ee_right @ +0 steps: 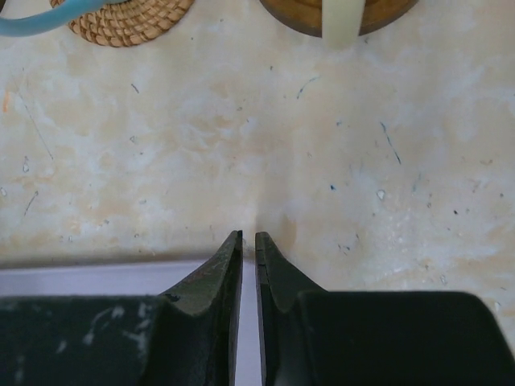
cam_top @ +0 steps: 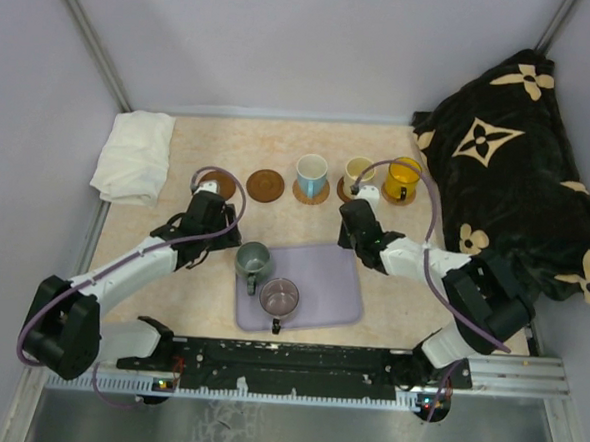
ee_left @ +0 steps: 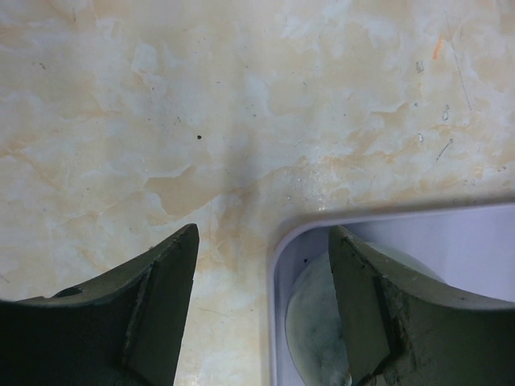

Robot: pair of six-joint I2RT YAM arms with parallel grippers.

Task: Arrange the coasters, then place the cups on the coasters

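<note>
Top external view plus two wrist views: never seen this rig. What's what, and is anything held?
Two robot arms are bolted at the table's near edge. The overhead picture looks down from behind them; the other two come from a camera on each wrist. On the marbled beige table sits a row of round brown coasters: three carry a white-and-blue mug, a cream mug and a yellow mug; two are bare. A lavender rectangular tray holds a grey-green mug and a translucent purplish mug. The left end effector is open above the tray's corner; the right end effector is almost closed. Neither holds anything.
</note>
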